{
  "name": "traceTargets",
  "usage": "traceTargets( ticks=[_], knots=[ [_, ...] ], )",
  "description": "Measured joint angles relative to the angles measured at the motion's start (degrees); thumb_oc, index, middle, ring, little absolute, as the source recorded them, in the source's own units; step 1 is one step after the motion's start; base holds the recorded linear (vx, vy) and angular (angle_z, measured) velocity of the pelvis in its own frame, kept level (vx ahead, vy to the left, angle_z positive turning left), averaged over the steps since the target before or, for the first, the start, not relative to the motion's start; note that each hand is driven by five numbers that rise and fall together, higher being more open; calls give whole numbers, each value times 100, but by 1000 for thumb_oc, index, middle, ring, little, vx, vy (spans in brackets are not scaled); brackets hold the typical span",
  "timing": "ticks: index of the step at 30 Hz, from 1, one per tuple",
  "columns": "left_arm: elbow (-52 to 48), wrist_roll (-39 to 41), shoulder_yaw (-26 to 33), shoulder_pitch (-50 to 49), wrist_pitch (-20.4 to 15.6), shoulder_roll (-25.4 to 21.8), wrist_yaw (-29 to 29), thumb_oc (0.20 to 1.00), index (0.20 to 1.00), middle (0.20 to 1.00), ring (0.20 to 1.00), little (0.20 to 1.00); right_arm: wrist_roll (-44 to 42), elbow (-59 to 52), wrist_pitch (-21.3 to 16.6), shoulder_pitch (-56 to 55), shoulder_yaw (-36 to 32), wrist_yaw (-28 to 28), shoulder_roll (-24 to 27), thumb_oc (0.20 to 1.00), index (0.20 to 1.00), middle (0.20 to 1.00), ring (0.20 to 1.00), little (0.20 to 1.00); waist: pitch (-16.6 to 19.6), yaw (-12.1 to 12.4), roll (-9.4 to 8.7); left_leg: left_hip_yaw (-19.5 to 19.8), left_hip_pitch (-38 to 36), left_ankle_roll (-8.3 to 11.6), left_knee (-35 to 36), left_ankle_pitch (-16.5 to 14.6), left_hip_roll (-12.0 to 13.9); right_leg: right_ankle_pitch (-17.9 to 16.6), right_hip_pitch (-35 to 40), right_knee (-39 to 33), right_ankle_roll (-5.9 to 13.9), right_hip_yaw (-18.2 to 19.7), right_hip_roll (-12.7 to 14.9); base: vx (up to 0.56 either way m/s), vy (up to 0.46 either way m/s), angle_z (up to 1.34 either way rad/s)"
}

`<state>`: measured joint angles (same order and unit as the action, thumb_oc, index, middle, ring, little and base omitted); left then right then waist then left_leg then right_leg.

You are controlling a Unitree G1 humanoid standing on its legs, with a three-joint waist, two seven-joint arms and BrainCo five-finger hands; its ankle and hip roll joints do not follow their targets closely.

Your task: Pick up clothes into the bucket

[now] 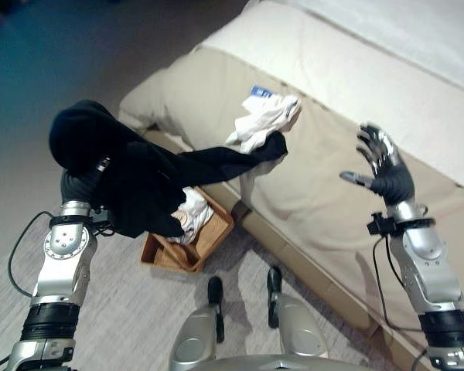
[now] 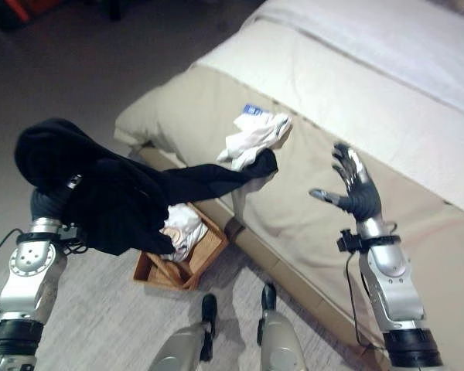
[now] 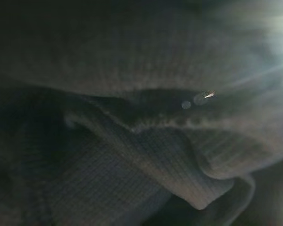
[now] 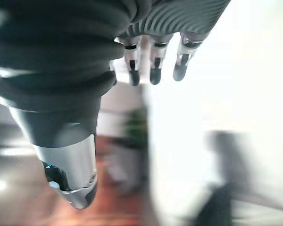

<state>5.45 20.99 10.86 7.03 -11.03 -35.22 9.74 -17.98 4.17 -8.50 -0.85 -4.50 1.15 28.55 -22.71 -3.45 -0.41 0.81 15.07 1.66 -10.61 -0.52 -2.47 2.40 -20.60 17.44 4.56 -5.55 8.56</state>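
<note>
The black garment (image 1: 139, 182) is hanging over the left hand (image 1: 81, 185) at the left of the frame, bunched into a dark mass there and covering most of that hand; whether its fingers are curled into the cloth or only carrying it, I cannot tell, and the left wrist view is giving nothing but dark ribbed fabric (image 3: 146, 141) pressed close to the lens. From that bunch 1 long sleeve or leg is stretching toward the upper right, its far end (image 1: 272, 145) lying on the edge of the beige bed (image 1: 317, 201), just beside the white garment (image 1: 263, 122) crumpled at the centre top of the frame. So the garment's long axis is running diagonally from the lower left up to the bed's edge.

The wooden bucket (image 1: 209, 241) is sitting on the floor at the lower centre, directly below the drooping cloth and slightly to the right of the left hand; it is already holding a pale garment (image 1: 192, 210).

The right hand (image 1: 383, 166) is raised over the bed at the right of the frame, fingers spread and relaxed, grasping nothing, well apart from both garments.

In my judgement the left arm is the nearer one for the drop, since the bucket is lying just below and right of its load; the trailing end on the bed is likely to need pulling clear.
</note>
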Motion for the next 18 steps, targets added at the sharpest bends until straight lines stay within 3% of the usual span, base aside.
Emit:
traceTargets(
  ticks=[3,7,11,18],
  knots=[
    [-148,4,246,26,-225,-89,188,200,200,200,200,200,343,1014,-71,-232,19,-98,-132,1000,1000,1000,1000,1000,-368,1,-5,115,629,-37,-755,-281,-74,278,-529,645,-30,-24,117,-81,23,20],
    [-163,11,299,49,-341,-143,321,200,200,200,200,200,777,2174,-35,-381,153,-248,-174,1000,1000,1000,1000,1000,-604,-33,-13,167,1282,-25,-1502,-480,-76,402,-1073,1212,-89,-15,151,-80,15,8],
    [-115,65,-51,592,-443,-388,558,200,200,200,200,200,1296,3129,-60,-306,654,-511,-36,1000,1000,1000,1000,1000,-713,-34,-55,275,2080,-51,-2197,-765,-91,642,-1770,1827,-133,-27,168,-36,-12,10],
    [275,117,-839,1595,-511,-611,1033,200,200,200,200,200,1563,3748,-75,-6,1017,-845,-42,1000,1000,1000,1000,1000,-820,-66,-142,402,2896,-60,-2622,-766,-97,668,-2508,2176,-156,-64,165,-43,-27,5]
  ],
)
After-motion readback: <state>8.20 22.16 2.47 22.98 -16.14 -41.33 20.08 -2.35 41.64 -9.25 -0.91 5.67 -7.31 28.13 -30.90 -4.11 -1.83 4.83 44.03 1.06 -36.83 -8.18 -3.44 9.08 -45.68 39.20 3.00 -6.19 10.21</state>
